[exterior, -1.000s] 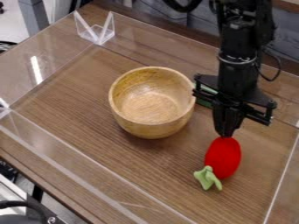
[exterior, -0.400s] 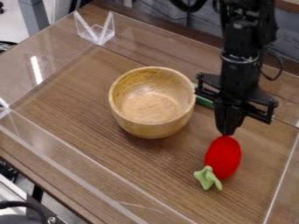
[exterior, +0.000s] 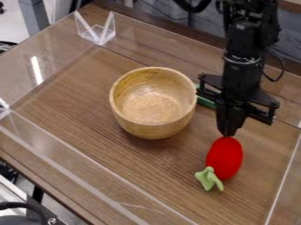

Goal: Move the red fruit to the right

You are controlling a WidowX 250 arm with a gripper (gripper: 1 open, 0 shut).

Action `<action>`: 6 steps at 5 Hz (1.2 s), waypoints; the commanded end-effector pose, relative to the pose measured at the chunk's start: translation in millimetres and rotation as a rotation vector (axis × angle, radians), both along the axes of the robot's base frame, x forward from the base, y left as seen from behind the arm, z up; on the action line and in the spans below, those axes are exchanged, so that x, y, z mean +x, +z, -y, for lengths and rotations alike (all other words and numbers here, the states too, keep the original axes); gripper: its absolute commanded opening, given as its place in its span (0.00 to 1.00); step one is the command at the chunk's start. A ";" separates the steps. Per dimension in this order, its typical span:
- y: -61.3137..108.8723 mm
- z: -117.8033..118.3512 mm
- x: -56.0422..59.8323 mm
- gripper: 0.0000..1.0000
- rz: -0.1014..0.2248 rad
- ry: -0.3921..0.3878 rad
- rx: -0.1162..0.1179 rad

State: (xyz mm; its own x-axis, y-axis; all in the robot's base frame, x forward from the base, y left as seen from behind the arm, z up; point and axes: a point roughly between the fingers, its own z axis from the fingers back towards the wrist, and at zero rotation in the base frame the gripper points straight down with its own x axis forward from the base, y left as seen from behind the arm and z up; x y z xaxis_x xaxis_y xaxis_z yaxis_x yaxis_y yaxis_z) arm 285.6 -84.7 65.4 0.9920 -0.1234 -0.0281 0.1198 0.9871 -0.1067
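Sat on the wood-grain tabletop (exterior: 70, 123), right of the wooden bowl (exterior: 153, 102): the red fruit (exterior: 224, 156), leafy stem toward the camera. Likely light and soft-skinned (a toy, probably plush), best pinched across its plump middle. Hung straight down above its top: the gripper (exterior: 230, 132), pressed together, holding nothing; contact not discernible.

No readable text, label, brand, number or sign shows anywhere in this view of the table and arm.
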 end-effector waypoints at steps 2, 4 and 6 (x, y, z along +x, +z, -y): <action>18.8 -7.9 7.6 1.00 0.045 0.033 -0.026; 45.5 -24.6 8.7 1.00 0.099 0.066 -0.048; 76.5 -82.1 23.3 0.00 0.161 0.131 -0.048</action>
State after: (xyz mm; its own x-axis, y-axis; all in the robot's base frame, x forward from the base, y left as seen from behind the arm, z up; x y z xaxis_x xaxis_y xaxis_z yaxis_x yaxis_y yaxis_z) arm 302.3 -0.7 119.6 0.9980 0.0262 0.0567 -0.0176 0.9889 -0.1473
